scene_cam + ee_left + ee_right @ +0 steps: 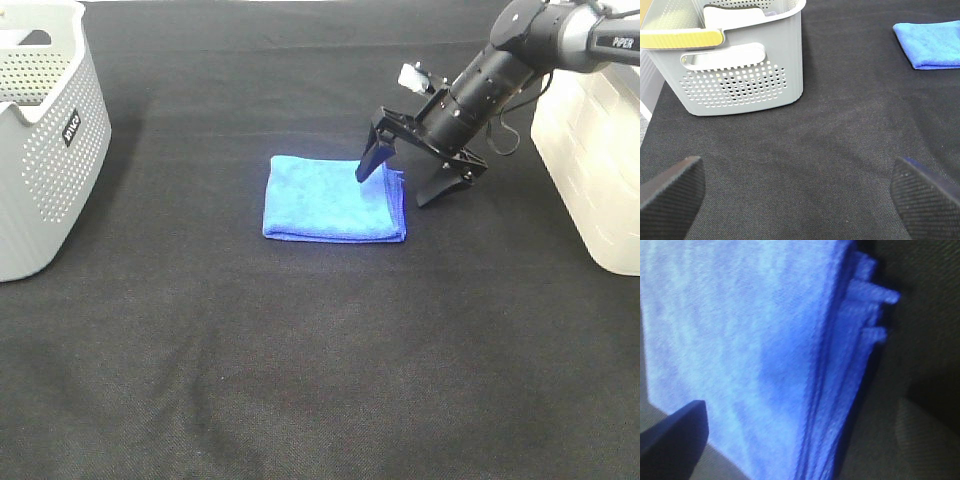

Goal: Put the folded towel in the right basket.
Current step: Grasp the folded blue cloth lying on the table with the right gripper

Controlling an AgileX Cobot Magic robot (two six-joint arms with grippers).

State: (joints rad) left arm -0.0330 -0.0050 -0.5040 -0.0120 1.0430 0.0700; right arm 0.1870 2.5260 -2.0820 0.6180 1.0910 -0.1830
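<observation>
Grey perforated basket [45, 140]: far left, on black tabletop [300, 380].
Left gripper [797, 197]: jaws spread wide, over bare tabletop.
Folded towel [330, 200]: flat, table centre.
Right gripper [392, 190]: jaws spread, straddling the towel's right edge.
Right basket [590, 160]: far right, apart from the towel.

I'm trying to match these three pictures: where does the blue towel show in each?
Exterior high: the folded towel lies mid-table, the open right gripper over its right edge.
Left wrist: towel small at the frame's edge, apart from the grey basket.
Right wrist: towel close up, filling most of the frame.
Shared landmark: the black table cover.
</observation>
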